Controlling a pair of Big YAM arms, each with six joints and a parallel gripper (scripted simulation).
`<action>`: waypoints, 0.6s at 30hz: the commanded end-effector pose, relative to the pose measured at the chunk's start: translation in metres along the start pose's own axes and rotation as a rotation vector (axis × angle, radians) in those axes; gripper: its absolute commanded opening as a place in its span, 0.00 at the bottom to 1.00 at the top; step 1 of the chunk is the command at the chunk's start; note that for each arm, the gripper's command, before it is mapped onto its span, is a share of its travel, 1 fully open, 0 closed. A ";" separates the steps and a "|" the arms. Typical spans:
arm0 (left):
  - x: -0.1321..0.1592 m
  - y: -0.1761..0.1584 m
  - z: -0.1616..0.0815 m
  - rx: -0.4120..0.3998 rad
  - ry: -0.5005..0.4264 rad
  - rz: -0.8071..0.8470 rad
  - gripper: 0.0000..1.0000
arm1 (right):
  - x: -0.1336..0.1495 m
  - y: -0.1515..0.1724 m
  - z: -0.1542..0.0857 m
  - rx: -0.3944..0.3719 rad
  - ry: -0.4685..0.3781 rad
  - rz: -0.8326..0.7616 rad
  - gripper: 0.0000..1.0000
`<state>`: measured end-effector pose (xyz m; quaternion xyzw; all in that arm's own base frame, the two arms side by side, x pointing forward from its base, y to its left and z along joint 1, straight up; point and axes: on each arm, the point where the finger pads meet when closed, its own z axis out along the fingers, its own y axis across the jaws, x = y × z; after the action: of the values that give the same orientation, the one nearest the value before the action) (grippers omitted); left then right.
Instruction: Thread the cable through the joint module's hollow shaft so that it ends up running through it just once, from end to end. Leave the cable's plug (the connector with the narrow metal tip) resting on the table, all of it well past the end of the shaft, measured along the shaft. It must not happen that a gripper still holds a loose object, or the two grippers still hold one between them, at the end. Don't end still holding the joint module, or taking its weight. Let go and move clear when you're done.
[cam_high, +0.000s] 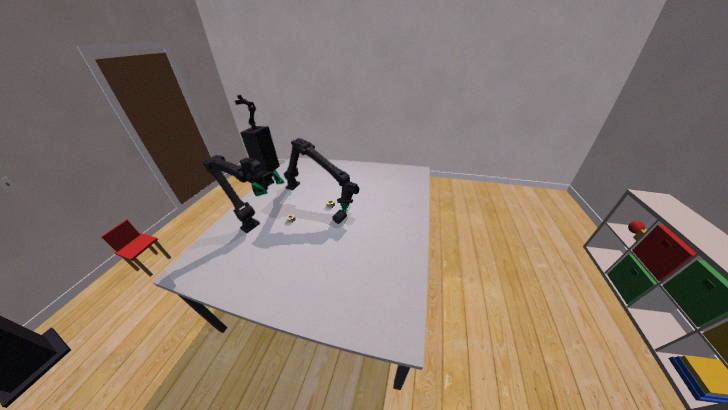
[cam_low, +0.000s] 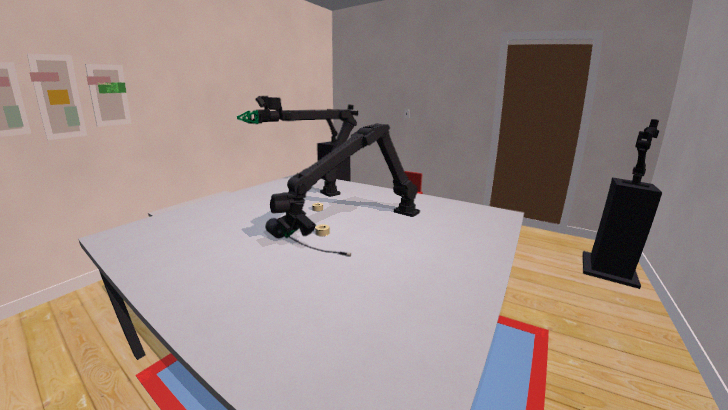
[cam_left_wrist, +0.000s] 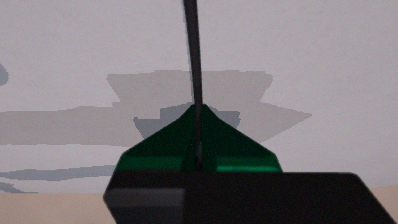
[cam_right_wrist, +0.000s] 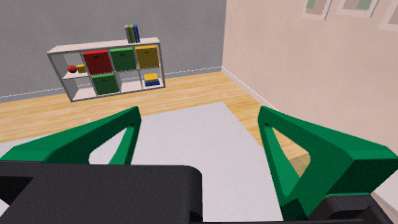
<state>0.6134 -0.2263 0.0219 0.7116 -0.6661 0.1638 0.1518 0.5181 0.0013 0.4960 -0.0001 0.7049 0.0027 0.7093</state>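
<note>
Four bins (cam_high: 662, 253) (cam_right_wrist: 97, 62) inside a shelf (cam_high: 677, 216) (cam_right_wrist: 102, 45)

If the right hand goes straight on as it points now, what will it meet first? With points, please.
Nothing close: the right hand (cam_high: 274, 187) (cam_low: 238, 117) (cam_right_wrist: 199, 112) points roughly level, high above the table (cam_high: 315, 285) (cam_low: 331, 305) (cam_left_wrist: 75, 45) (cam_right_wrist: 200, 145). The way looks free as far as the pictures show; perhaps a far wall (cam_high: 382, 91) (cam_right_wrist: 190, 30) comes first, but depth is unclear.

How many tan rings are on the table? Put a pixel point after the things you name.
2. One tan ring (cam_high: 330, 205) (cam_low: 322, 233) sits beside the left end effector (cam_high: 344, 209) (cam_low: 288, 233) (cam_left_wrist: 199, 107); the other (cam_high: 290, 220) (cam_low: 317, 208) lies nearer the right arm's base (cam_high: 248, 225) (cam_low: 330, 192). Another could be hidden behind the arms.
</note>
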 end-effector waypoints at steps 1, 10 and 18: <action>0.015 -0.022 -0.007 0.031 0.009 0.006 0.00 | -0.049 0.004 0.002 -0.007 -0.087 0.006 1.00; 0.025 -0.020 -0.004 0.026 0.009 0.008 0.00 | -0.049 0.004 0.002 -0.007 -0.087 0.006 1.00; 0.019 -0.025 -0.008 0.034 0.009 -0.007 0.00 | -0.049 0.004 0.002 -0.007 -0.087 0.006 1.00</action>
<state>0.6155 -0.2390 0.0288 0.7117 -0.6658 0.1654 0.1509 0.5181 0.0013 0.4960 -0.0001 0.7049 0.0027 0.7093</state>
